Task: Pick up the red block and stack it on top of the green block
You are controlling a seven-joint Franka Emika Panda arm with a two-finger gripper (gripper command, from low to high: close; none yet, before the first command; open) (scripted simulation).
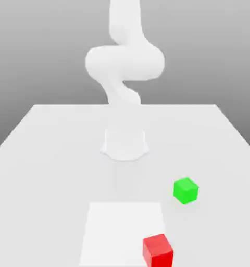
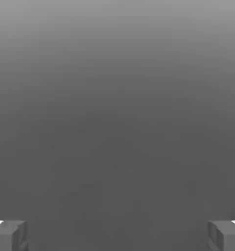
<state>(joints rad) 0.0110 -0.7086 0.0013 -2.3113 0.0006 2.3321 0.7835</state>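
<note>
White tabletop (image 1: 49, 156) under a grey backdrop: the red block (image 1: 158, 251) sits at the exterior view's near edge, right of centre, the green block (image 1: 186, 190) near it, farther back, apart. The gripper (image 2: 117, 235) is spread wide, empty. Judged stiff, light, smooth, the cube suits a pinch across opposite flat faces. Both cubes appear in the exterior view; the hand view gives the fingertips (image 2: 9, 235) against blank grey.

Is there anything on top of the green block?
No. The green block has a bare top. The red block sits apart on the table. Its underside is hidden.
</note>
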